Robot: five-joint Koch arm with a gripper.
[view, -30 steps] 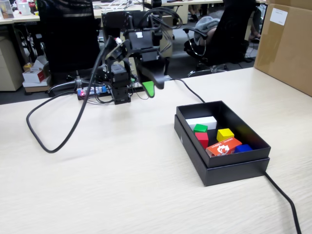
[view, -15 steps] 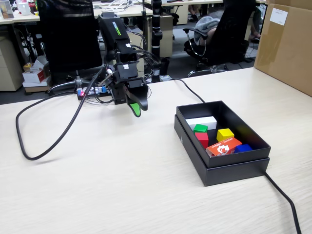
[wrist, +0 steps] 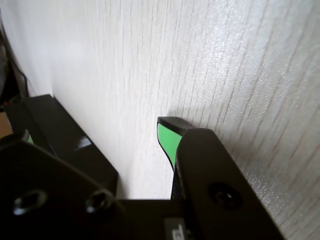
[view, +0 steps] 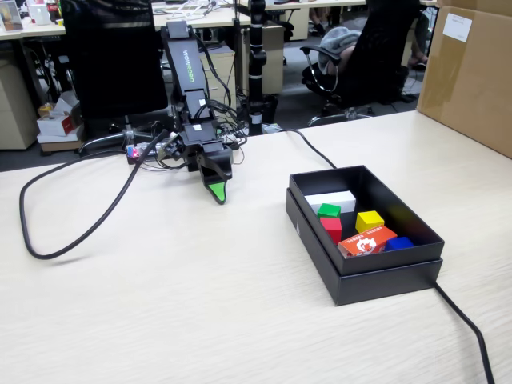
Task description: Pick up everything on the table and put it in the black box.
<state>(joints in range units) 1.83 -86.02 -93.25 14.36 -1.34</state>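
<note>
The black box (view: 364,276) stands on the table (view: 200,304) at the right of the fixed view, set in its lid. Inside it lie the green cube (view: 329,210), the red cube (view: 332,229) and the yellow cube (view: 370,220). My gripper (view: 216,190) hangs low over the table by the arm's base, left of the box, tip pointing down. In the wrist view my gripper (wrist: 97,131) is open: one green-padded finger (wrist: 167,142) is at the right, the other at the far left, with bare table and the box's corner (wrist: 60,137) between. It holds nothing.
The box also holds a white block (view: 330,199), an orange-red packet (view: 366,240) and a blue piece (view: 399,242). A black cable (view: 48,240) loops across the table's left; another (view: 472,336) runs off past the box. A brown carton (view: 472,72) stands at the far right.
The arm has folded down and back toward its base. The gripper has dropped from high above the table to just over it, moving left away from the box.
</note>
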